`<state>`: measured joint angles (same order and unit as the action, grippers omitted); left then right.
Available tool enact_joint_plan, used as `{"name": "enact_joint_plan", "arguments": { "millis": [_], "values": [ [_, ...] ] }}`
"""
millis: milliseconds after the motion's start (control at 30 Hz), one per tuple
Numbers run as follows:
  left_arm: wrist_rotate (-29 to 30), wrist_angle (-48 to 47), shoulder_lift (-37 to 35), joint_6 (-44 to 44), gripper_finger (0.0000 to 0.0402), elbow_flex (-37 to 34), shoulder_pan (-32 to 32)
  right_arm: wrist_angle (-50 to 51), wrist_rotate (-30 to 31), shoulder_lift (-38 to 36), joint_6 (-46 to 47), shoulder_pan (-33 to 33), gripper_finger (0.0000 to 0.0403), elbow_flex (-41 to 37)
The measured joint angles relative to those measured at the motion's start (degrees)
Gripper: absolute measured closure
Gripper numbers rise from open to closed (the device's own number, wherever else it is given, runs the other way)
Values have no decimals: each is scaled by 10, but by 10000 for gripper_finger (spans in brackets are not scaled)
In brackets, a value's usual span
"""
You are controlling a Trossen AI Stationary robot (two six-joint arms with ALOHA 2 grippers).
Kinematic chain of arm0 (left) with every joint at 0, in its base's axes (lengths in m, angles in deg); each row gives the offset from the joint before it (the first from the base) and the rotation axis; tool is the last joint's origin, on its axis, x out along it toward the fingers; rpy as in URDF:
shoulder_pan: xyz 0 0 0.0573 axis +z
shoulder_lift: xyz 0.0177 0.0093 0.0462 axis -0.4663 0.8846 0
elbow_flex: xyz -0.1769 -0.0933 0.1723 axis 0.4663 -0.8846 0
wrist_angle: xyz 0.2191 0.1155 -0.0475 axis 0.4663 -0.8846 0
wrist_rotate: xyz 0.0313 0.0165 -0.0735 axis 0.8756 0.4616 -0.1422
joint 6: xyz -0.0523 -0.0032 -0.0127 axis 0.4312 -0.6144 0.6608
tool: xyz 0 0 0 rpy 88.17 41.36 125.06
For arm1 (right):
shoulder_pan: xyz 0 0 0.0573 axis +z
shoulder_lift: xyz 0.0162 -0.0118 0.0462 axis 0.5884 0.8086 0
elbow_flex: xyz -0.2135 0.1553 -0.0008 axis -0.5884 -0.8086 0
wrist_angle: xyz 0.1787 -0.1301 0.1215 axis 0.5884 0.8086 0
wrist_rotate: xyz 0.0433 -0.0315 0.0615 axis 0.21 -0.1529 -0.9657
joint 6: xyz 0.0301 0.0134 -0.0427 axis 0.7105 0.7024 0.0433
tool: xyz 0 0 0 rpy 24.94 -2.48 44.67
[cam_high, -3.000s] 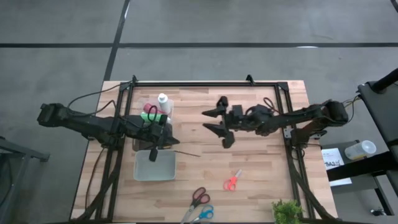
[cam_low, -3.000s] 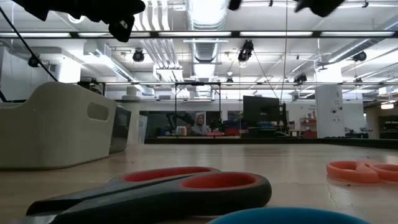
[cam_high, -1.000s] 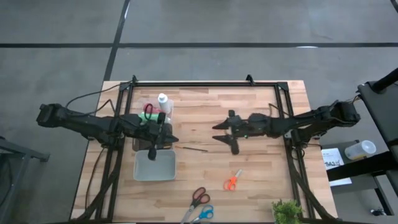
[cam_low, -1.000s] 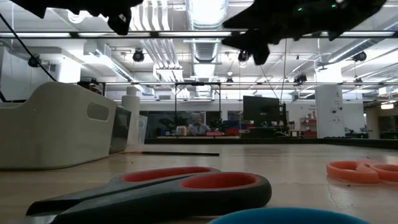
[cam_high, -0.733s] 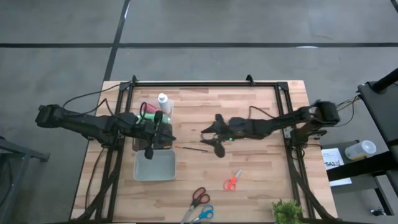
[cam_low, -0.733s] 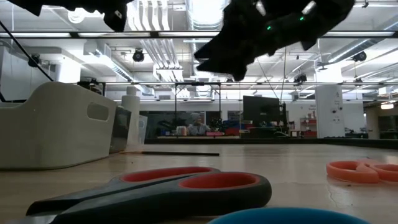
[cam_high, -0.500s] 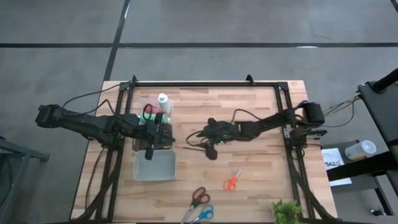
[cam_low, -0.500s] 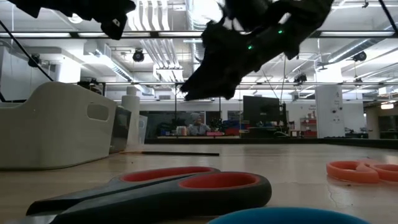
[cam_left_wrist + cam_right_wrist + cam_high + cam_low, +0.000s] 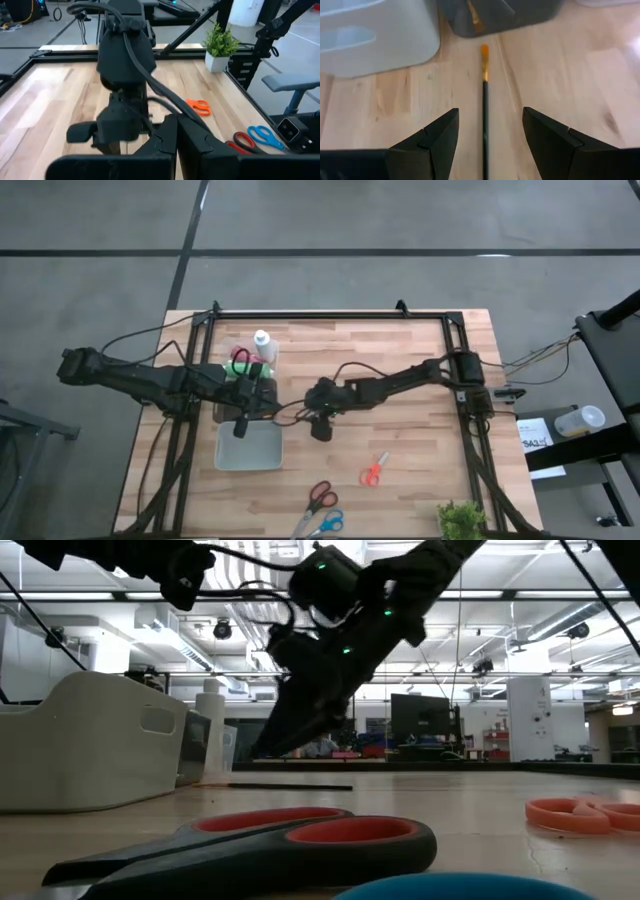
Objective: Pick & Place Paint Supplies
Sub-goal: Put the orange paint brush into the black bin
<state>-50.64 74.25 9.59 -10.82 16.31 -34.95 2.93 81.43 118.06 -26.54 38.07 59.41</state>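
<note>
Wooden tabletop [image 9: 400, 360] carries everything, and the pale grey bin [image 9: 249, 446] near its left side serves as the landmark. A thin dark-handled brush [image 9: 484, 120] with an orange tip lies flat on the wood just right of the bin, its tip aimed toward a darker container [image 9: 495, 15] that sits just behind the bin. The right gripper [image 9: 487, 145] hangs low directly over the brush, its fingers [image 9: 437, 137] spread well apart with one on each side of the handle and nothing between them gripped; that straddle looks like the setup for a pinch. The left gripper [image 9: 241, 425] hovers over the bin's far edge with its fingers pressed together, apparently empty, likely waiting out of the way. Paint bottles, a white one [image 9: 262, 343] among them, stand clustered just behind the bin. Red scissors [image 9: 320, 496] lie on the tabletop in front of the bin, to its right, irrelevant to the grasp.
</note>
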Motion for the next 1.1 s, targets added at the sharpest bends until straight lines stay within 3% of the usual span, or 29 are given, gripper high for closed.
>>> {"name": "enact_joint_plan", "arguments": {
  "millis": [233,500,833,1100],
  "values": [
    [0,-9,0,1,394,0,0,48,2,54,-1,3,188,47],
    [0,-9,0,2,394,0,0,48,7,62,-2,3,188,49],
    [0,-10,0,2,394,0,0,90,114,62,-54,16,188,49],
    [0,-9,0,0,394,0,0,92,91,63,-57,19,194,48]
  ]
}}
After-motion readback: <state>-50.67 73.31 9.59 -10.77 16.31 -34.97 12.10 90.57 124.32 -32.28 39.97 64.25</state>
